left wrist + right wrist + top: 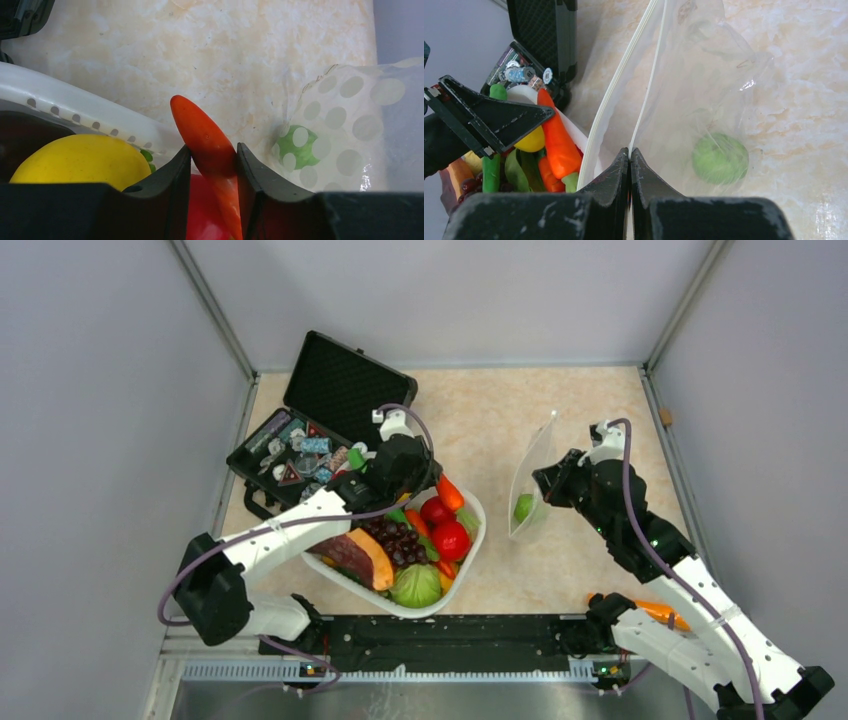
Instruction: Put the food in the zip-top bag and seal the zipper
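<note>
Currently my left gripper (pixel 213 147) stands narrow, with both fingers (pixel 172 180) pressed to the flanks of a tapered orange-red piece (pixel 205 125) at the far end of the white basket (pixel 65 102). I judge the piece gripped but not yet lifted. A red piece (pixel 200 220) lies under it and the yellow lemon (pixel 75 160) sits just beside it, both inside the basket. The held piece's long axis runs out along my fingers, tip forward.

My right gripper (pixel 630 160) is closed flat on one wall of the zip-top bag (pixel 704 75). It holds the bag upright on the table (pixel 580 420), to the right of the basket and apart from its rim. The zipper (pixel 619 80) is unsealed, and its two strips part only narrowly. One small green piece (pixel 719 157) lies at the bag's bottom.

Deciding relation — the bag's mouth lies to the right of the basket and of the held piece, and above the basket's rim. My left gripper is the one at the food. In the left wrist view the tip points past the bag, not into it. I judge the next move needs a lift clear of the basket, a swing right, and the tip turned down into the slot. Risk noted — the opening is slim and only one wall is held.
</note>
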